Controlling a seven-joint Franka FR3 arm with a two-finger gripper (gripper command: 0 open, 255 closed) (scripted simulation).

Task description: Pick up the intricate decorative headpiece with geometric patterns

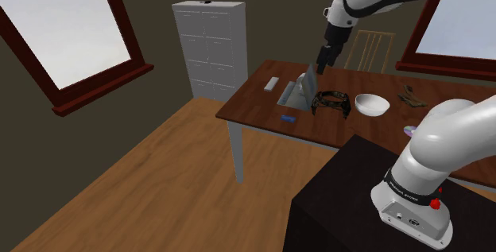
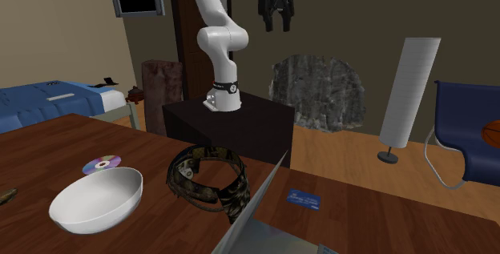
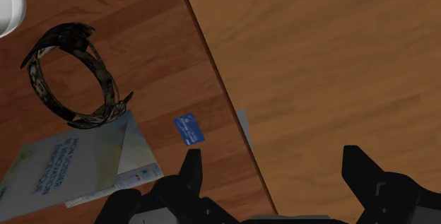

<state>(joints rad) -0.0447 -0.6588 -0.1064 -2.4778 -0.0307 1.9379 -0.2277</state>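
start at the stand [image 1: 350, 191], the dark box nearest you in the shoulder view. beyond it lies the wooden table [image 1: 262, 109]. on the part of the table closest to the stand you find a shiny disc [image 1: 409, 130], then a white bowl [image 1: 371, 104]. near the bowl, toward the shoulder view's left, the headpiece [image 1: 330, 95] rests on the table top: a dark ring-shaped band with patterned sides, apart from the bowl. an open laptop [image 1: 306, 90] stands just beside the headpiece on its far side. a small blue card [image 1: 288, 119] lies near the laptop, by the table edge. the gripper [image 1: 324, 58] hangs well above the laptop and headpiece, fingers spread apart and holding nothing. in the wrist view the headpiece sits off to one side of the fingers, not between them. farthest back, a white cabinet [image 1: 208, 48] stands against the wall
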